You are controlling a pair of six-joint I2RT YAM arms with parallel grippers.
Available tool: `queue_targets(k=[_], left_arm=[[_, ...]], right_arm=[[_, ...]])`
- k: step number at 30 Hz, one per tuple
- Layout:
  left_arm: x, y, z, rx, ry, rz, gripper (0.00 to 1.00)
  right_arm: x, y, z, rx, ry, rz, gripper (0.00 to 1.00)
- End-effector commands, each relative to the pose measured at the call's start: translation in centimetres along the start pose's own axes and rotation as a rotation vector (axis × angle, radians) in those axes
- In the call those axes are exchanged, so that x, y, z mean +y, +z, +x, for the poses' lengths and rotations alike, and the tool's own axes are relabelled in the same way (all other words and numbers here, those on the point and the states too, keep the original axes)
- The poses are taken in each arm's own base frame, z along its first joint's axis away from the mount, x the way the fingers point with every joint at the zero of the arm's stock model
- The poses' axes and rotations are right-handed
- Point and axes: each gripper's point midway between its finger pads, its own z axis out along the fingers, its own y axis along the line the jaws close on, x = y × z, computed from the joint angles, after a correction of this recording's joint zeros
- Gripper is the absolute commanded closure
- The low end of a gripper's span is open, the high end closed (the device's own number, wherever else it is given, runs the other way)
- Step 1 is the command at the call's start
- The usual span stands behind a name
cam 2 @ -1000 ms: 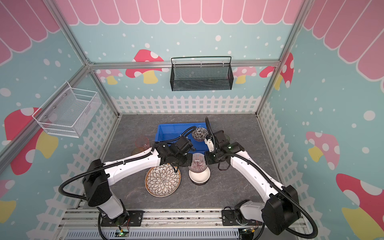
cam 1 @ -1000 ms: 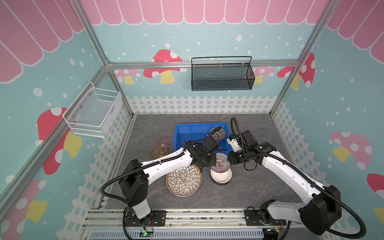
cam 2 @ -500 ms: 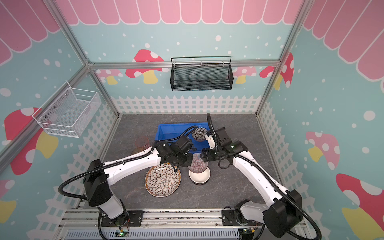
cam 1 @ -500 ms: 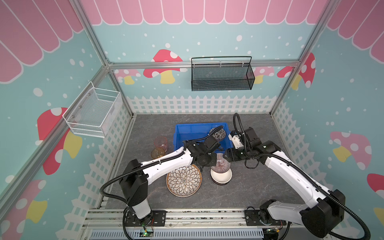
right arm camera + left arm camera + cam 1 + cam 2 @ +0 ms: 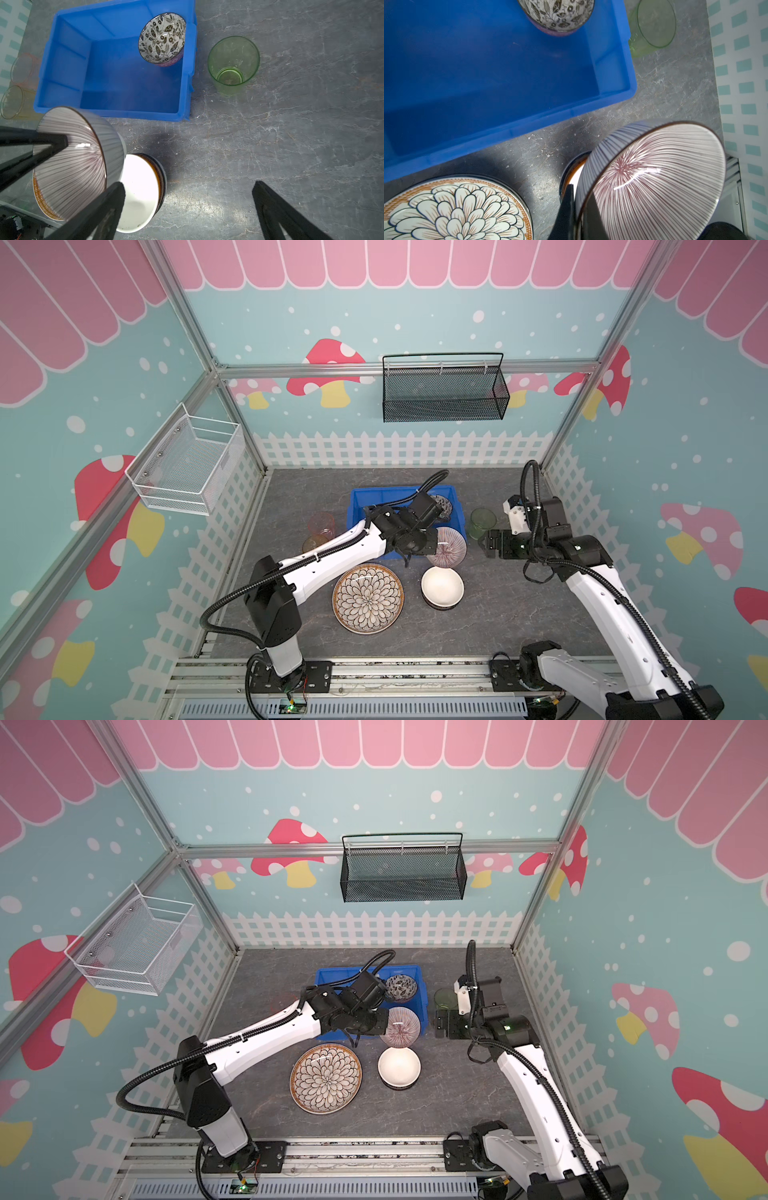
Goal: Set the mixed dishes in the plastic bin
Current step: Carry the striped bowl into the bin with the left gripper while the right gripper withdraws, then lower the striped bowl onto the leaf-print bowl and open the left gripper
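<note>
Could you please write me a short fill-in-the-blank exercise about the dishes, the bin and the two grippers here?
The left gripper holds the striped bowl by its ___.
The leaf-patterned bowl lies inside the ___ bin.
The right gripper is ___ and holds nothing.
The ___ cup stands upright outside the bin, on the right arm's side.
Missing words: rim, blue, open, green.
</note>
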Motion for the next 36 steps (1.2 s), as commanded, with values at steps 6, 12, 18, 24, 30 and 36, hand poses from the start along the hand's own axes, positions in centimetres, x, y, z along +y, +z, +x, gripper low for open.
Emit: queue_targets(k=[6, 12, 18, 24, 30, 36], left_arm=[[1.7, 0.3, -6.7, -0.101, -0.065, -0.019, 1.00], [3.1, 2.8, -9.7, -0.110, -0.133, -0.037, 1.00], [3.5, 4.7, -12.6, -0.140, -0.185, -0.039, 1.00], [3.9, 7.4, -14.0, -0.139, -0.236, -0.039, 1.00], [4.5, 9.8, -13.9, -0.122, -0.285, -0.059, 1.00], [4.8, 11.1, -14.6, -0.130, -0.301, -0.064, 1.00]], right_arm=[[-1.4, 1.4, 3.0, 0.078, 0.008, 0.000, 0.01], [-1.8, 1.9, 3.3, 0.088, 0.013, -0.004, 0.01], [-2.2, 2.4, 3.7, 0.103, 0.013, 0.000, 0.02], [-2.7, 2.9, 4.1, 0.112, 0.020, 0.000, 0.02], [-3.0, 3.2, 4.4, 0.117, 0.024, -0.009, 0.02], [-3.1, 3.4, 4.6, 0.119, 0.029, -0.021, 0.03]])
